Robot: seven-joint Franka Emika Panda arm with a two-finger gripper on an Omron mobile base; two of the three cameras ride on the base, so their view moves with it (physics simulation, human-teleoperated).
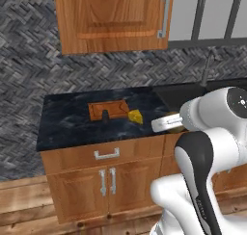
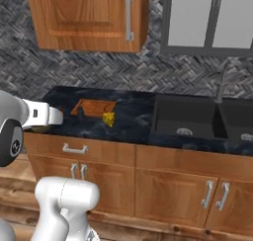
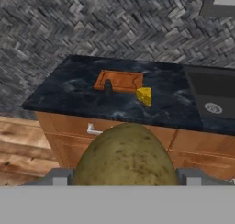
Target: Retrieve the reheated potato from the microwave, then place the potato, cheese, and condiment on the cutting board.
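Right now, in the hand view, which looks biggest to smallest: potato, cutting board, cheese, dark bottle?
1. Potato, but it sits right at the camera, so that is nearness.
2. Cutting board.
3. Cheese.
4. Bottle, close to the cheese in size, so unsure.

A grey herringbone-tiled wall [image 1: 29, 60] backs a dark marbled worktop [image 2: 133, 117] over wooden base cabinets [image 2: 173, 185] with silver handles. A wooden wall cupboard [image 1: 111, 17] hangs above, beside a dark-framed window [image 2: 207, 18]. A black sink [image 2: 185, 117] with a faucet [image 2: 222, 82] is set in the worktop. The floor [image 1: 19, 200] is wood planks.
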